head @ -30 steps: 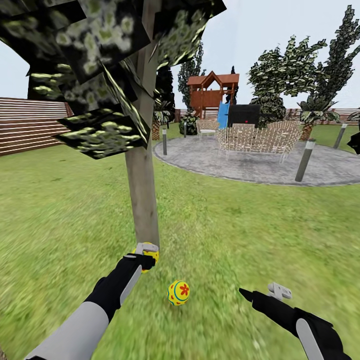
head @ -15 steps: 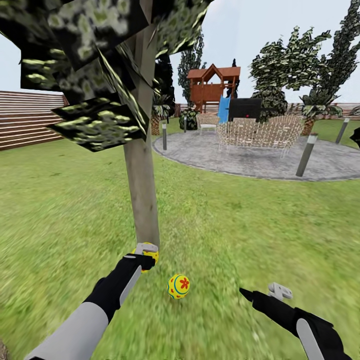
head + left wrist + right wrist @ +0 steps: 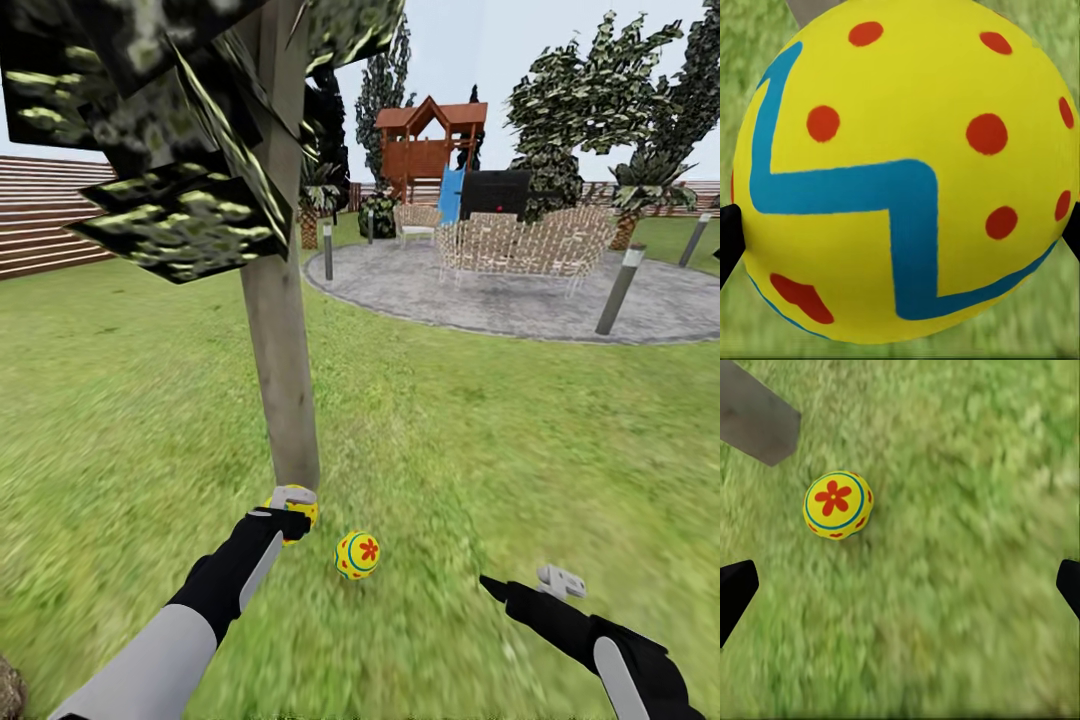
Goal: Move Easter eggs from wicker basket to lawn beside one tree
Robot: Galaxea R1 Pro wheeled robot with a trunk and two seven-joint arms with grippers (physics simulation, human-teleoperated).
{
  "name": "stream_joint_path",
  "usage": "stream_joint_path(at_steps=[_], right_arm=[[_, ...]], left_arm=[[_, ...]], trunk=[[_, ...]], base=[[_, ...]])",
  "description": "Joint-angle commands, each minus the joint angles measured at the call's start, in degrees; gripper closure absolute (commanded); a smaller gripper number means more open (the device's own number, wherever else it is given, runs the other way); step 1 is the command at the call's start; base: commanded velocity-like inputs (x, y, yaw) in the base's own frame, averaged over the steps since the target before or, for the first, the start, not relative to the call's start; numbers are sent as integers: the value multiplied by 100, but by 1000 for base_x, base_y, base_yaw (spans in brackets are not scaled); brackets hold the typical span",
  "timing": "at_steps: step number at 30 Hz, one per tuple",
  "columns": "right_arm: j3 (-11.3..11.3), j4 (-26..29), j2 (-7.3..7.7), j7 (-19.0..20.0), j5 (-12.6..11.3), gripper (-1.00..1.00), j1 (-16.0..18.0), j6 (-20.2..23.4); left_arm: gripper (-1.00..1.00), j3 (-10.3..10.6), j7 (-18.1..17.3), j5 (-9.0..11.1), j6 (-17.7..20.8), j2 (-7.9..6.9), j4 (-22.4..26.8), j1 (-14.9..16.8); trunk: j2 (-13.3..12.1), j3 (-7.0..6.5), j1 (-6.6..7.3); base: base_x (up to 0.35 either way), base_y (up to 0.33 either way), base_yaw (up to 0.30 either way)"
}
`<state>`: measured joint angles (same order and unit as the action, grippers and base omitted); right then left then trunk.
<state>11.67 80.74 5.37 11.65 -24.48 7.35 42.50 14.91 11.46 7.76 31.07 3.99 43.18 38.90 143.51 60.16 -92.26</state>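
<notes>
My left gripper (image 3: 291,508) is closed around a bright yellow Easter egg with a blue zigzag band and red dots (image 3: 904,169), its dark fingertips pressing on either side, and I hold it low at the near foot of the slim pale grey-brown tree trunk (image 3: 282,380). Straight beneath it lies the green lawn (image 3: 480,440), so I judge the coming move is a short lowering and release. A second yellow egg with a red flower in a blue ring (image 3: 357,554) already rests on the grass just to the right, between the trunk and my right gripper (image 3: 522,584), which is spread wide and holds nothing.
</notes>
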Motion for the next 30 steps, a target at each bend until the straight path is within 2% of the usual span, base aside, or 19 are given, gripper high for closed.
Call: stream_joint_path(at_steps=[1,19,24,30], right_arm=[[10,10,-4,33,14,-100,3,30],[35,13,7,187,20,-100,3,39],[37,18,1,189,22,-100,3,31],[37,15,0,189,23,-100,3,31]], left_arm=[[100,21,50,59,22,-3,7,3],[100,21,50,59,-92,-5,6,3],[100,21,56,59,-93,-4,10,3],[100,21,51,59,-93,-7,7,3]], trunk=[[4,28,-1],[28,427,-48],[28,427,-48],[36,560,-63]], base=[[0,0,0],[0,0,0],[0,0,0],[0,0,0]])
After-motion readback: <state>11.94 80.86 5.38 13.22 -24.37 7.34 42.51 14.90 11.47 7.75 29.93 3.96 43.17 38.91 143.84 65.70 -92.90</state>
